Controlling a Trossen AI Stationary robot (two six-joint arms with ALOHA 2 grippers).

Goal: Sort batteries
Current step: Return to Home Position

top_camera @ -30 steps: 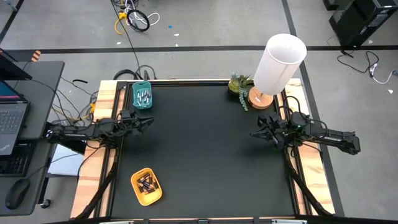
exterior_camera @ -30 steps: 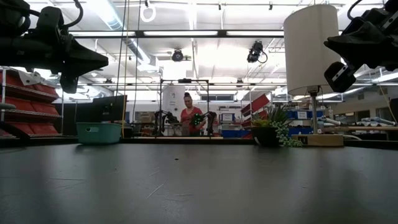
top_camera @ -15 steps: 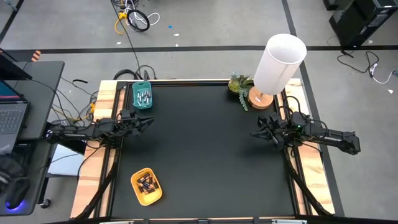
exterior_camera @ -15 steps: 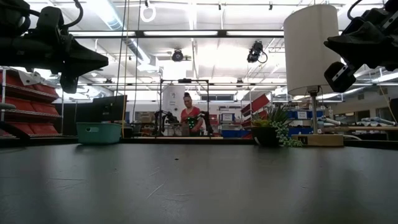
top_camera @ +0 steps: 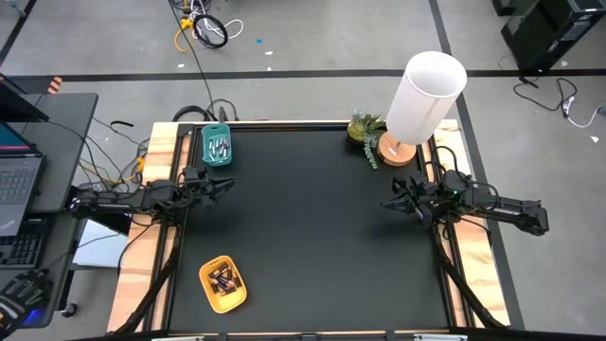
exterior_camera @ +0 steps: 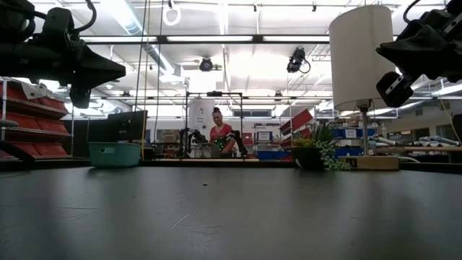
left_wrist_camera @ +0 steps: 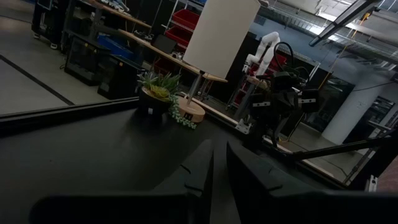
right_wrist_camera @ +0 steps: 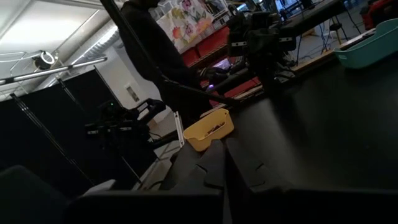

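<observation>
High view: black table point(top_camera: 312, 237) w/ two arms, one per side edge.
- Left gripper point(top_camera: 225, 186): near left edge, just below teal rectangular tray point(top_camera: 205, 152), pointing toward table centre. Fingers together, nothing held.
- Right gripper point(top_camera: 388, 205): near right edge, below the lamp point(top_camera: 426, 90), pointing toward centre. Fingers together, nothing held.
- Silver batteries point(top_camera: 220, 147): small cluster inside teal tray, far-left corner of table.
- Dark batteries point(top_camera: 223, 278), red-orange ends: cluster inside yellow oval tray point(top_camera: 233, 300), near-left part of table.
- Potted plant point(top_camera: 365, 128): far-right corner, just beside lamp base.
- Grippers well apart; no batteries loose on table betw. them.

Low view: both grippers hang above table surface, left one at upper left, right one at upper right. Teal tray at far left edge, contents hidden by its wall. Lamp and plant at far right. Person point(exterior_camera: 220, 137) in red top stands in room beyond table.

Left wrist view: own fingers point(left_wrist_camera: 199, 180) converge to a narrow slit, empty. Lamp, plant and right arm seen across table.

Right wrist view: own fingers meet at tips, empty. Yellow tray w/ dark batteries across table; teal tray farther off; left arm betw. the two trays.
</observation>
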